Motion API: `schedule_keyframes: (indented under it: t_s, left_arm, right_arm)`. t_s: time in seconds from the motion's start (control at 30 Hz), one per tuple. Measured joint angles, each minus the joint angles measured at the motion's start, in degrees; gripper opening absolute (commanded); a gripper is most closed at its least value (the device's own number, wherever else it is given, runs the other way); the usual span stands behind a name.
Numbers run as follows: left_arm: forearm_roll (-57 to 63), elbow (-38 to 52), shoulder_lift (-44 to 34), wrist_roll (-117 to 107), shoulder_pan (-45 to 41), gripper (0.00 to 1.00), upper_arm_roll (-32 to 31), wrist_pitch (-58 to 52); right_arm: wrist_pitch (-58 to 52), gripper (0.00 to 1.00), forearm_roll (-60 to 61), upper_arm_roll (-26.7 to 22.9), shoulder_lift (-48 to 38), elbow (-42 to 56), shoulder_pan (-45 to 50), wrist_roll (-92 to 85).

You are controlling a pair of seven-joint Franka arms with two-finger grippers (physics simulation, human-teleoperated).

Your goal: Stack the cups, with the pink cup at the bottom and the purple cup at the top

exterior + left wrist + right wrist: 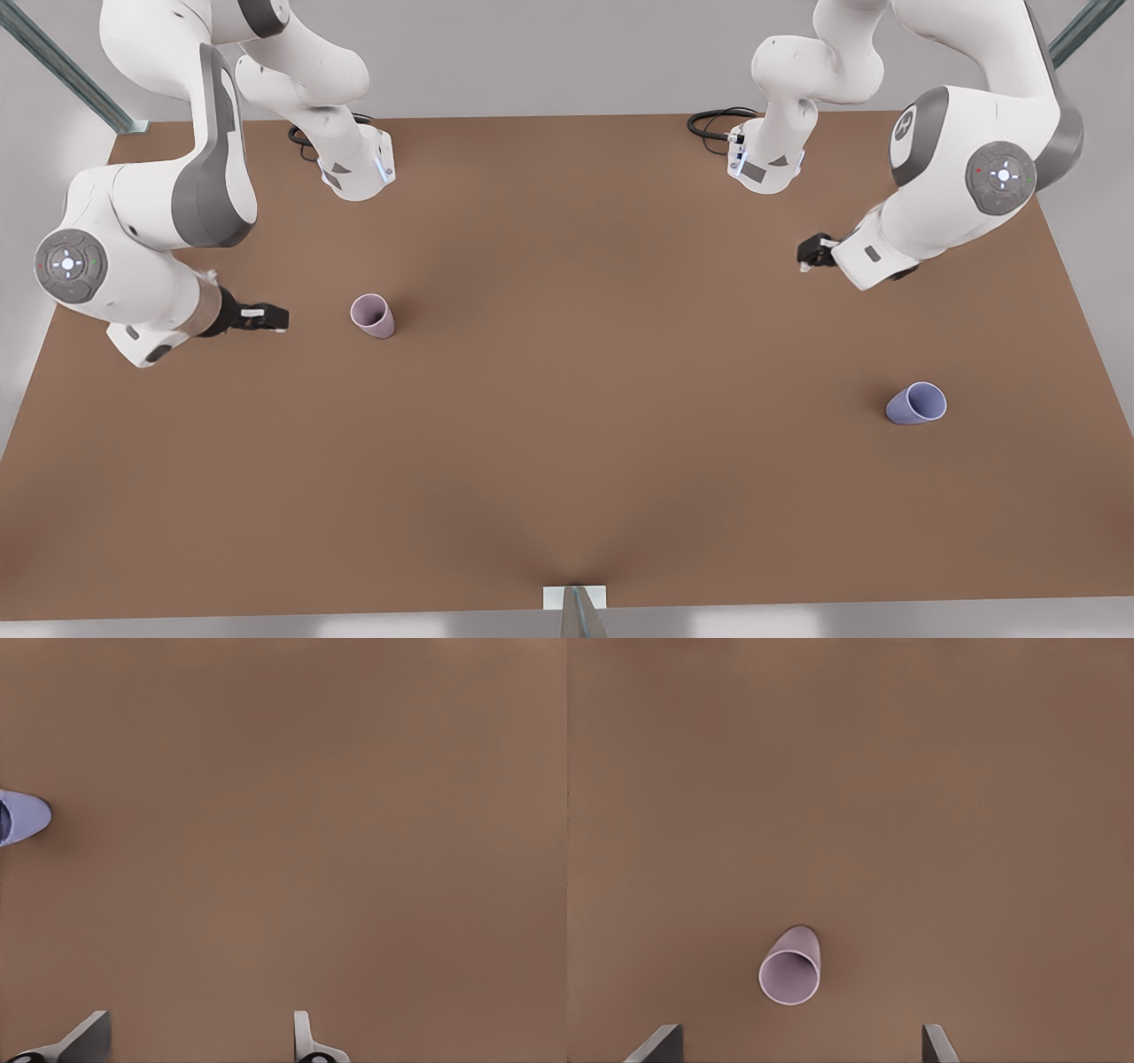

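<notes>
Front view: right end effector (270,317), released, at left near the pink cup (373,315); left end effector (811,254), released, upper right; purple cup (917,404) lower right on the desk (567,443).

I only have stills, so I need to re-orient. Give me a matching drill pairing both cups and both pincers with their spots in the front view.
1. pink cup
2. purple cup
3. left pincer
4. right pincer

A. far left, open
B. right, nearest the camera
C. left of centre
D. right, open, farther back than the purple cup

Pairs: 1-C, 2-B, 3-D, 4-A
</notes>
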Motion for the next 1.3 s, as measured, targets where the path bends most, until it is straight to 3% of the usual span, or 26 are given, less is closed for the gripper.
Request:
schedule_keyframes:
  t_s: [0.47,0.8,1.3]
  left_arm:
    - [0.45,-0.18,2.54,0.11,0.28,1.0,1.57,2.56]
    - [0.6,-0.52,2.65,0.06,0.29,1.0,1.57,1.87]
    - [0.87,-3.02,2.55,0.1,-0.22,1.0,1.05,2.04]
  right_arm:
    - [5.19,1.0,0.02,0.34,-0.56,-1.44,0.51,1.8]
    - [11.5,1.0,2.36,3.78,-11.0,-26.03,2.6,2.84]
    - [19.46,1.0,4.16,3.97,-7.53,-34.73,1.05,4.5]
